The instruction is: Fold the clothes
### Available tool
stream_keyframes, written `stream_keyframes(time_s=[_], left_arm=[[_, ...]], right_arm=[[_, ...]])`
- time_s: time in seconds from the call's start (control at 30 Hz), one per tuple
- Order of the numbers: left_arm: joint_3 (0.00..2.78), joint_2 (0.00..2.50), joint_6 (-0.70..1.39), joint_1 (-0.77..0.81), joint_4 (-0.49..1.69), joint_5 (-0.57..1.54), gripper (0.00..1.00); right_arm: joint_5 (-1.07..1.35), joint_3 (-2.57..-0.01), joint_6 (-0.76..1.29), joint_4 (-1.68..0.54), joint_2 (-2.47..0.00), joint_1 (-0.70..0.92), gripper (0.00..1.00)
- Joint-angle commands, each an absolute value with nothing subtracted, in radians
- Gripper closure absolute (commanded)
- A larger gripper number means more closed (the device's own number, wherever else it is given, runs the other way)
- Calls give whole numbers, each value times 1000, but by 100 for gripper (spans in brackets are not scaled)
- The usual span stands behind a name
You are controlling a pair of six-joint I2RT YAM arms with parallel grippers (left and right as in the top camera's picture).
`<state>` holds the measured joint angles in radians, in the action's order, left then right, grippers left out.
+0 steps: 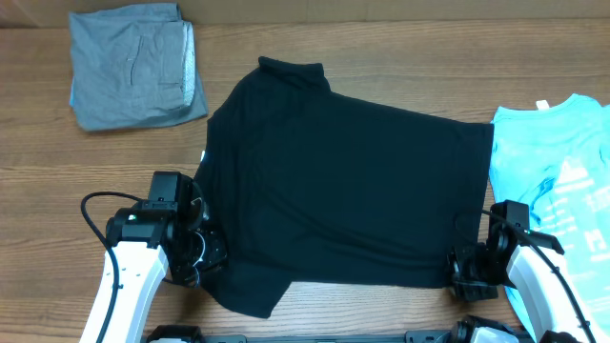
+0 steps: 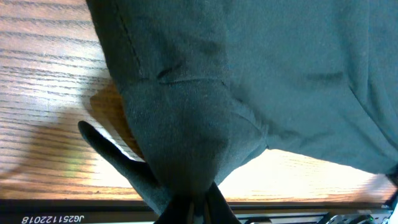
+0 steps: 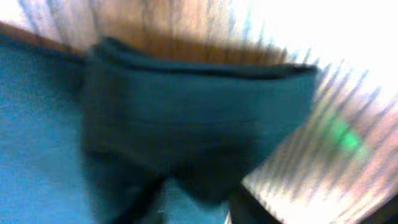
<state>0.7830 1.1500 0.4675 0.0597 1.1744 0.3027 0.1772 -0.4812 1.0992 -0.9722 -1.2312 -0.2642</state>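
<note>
Black T-shirt (image 1: 343, 191) spread across wood-grain table (image 1: 48, 181); grey garment (image 1: 133, 71) far-left corner.

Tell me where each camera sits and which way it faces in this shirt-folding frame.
Overhead: fixed above the table, looking straight down on the black T-shirt, grey garment and light-blue T-shirt; left arm and right arm show.
Left wrist: on the left arm, looking along the left end effector, which pinches bunched black fabric above the wood.
Right wrist: on the right arm, blurred, facing the shirt's folded edge; the right end effector is a dark blur at bottom.
Shared: all three show the black T-shirt and table.
</note>
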Motion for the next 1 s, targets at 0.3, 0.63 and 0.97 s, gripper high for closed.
stream_keyframes(time_s=[0.3,0.63,0.97], left_arm=[[807,1137,440,68,1174,304,96],[983,1108,426,68,1238,306,96],[1071,1092,451,68,1180,312,96]], right_arm=[[152,-447,1110,-1008,-1246,-265,96],[112,-595,1127,-1233,-1224,-265,96],[83,-702,1118,-1318,-1168,-265,96]])
